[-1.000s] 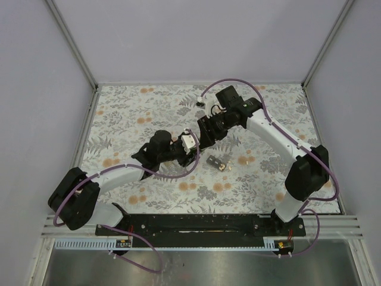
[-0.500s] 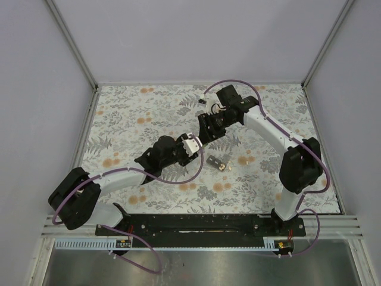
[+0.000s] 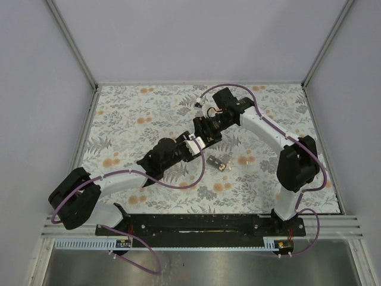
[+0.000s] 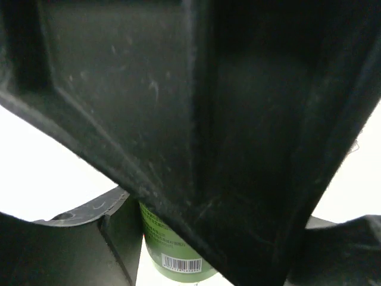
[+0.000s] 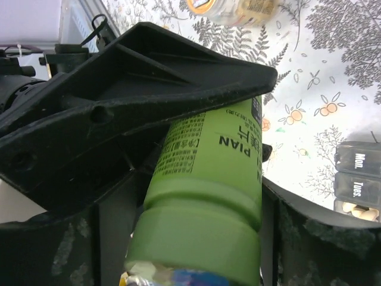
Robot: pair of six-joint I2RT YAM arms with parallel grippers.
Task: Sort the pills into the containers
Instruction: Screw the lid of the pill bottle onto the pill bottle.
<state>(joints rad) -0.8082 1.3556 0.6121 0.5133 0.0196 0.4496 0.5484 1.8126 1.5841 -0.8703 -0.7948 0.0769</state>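
1. Two arms met over the middle of the floral-patterned table [image 3: 131, 113], with the left gripper [image 3: 191, 145] and the right gripper [image 3: 205, 130] just beside each other.
2. One green bottle [image 5: 208, 196] sat between the two grippers, lifted off the table and tilted. Black print ran along its body.
3. Left gripper: the jaws stood partly apart and were closed on the green bottle. In the right wrist view, one of its black fingers [image 5: 149, 77] lay flat against the upper side of the bottle. In the left wrist view, the bottle's barcoded end [image 4: 175, 256] showed low between the fingers, and a dark body close to the lens blocked the rest of the view.
4. Right gripper: its fingers [image 5: 297, 238] flanked the wider end of the bottle, one on each side. Whether they pressed on that end or stood clear of it could not be told.
5. One pill organizer [image 3: 219, 162] lay on the table just beside and nearer than the grippers, touching neither. The right wrist view showed its edge [image 5: 358, 179] with compartments marked "Mon." and "Tues.", and pale pills [image 5: 357, 210] below those labels.
6. One clear jar [image 5: 238, 7] holding yellow contents lay on the table at the top of the right wrist view, apart from the bottle.
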